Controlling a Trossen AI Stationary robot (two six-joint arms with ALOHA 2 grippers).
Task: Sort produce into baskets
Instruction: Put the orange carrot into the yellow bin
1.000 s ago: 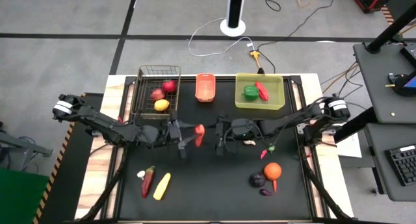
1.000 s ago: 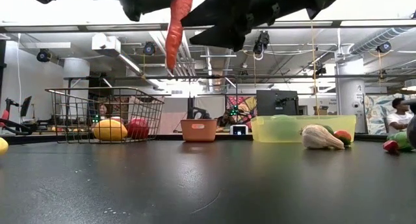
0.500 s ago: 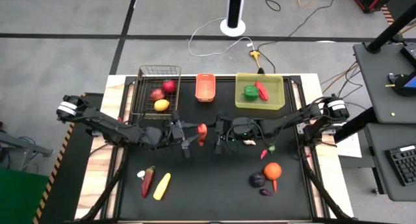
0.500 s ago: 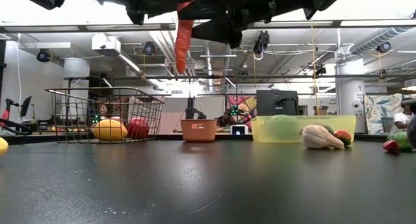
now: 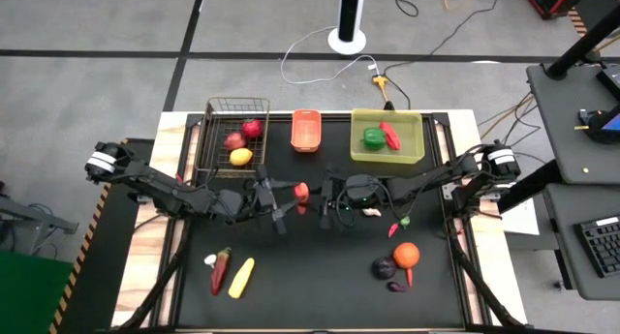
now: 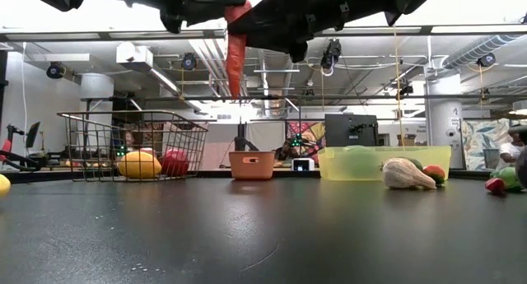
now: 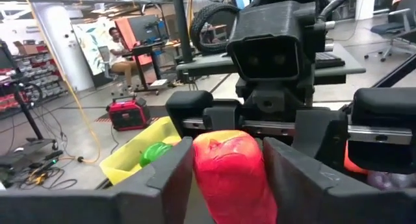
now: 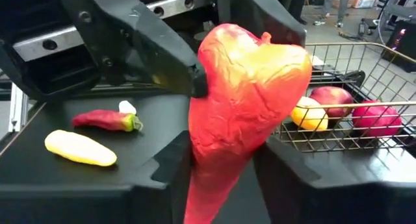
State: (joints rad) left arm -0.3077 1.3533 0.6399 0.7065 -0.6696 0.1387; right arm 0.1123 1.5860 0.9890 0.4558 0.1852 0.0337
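You have the carrot [image 5: 301, 191] raised above the middle of the surface [image 5: 320, 276], with both the left hand [image 5: 287, 200] and the right hand [image 5: 327, 200] closed on it from opposite sides.

red-orange carrot [image 5: 301, 191], orange basket [image 5: 306, 131], yellow-green bin [image 5: 418, 138]

You are viewing three baskets: one wire-mesh basket [image 5: 233, 133], one orange basket [image 5: 306, 130] and one yellow-green bin [image 5: 387, 136]. The wire-mesh basket is holding three fruits, and the bin is holding two items. One carrot [image 5: 300, 191] is hanging between two grippers.
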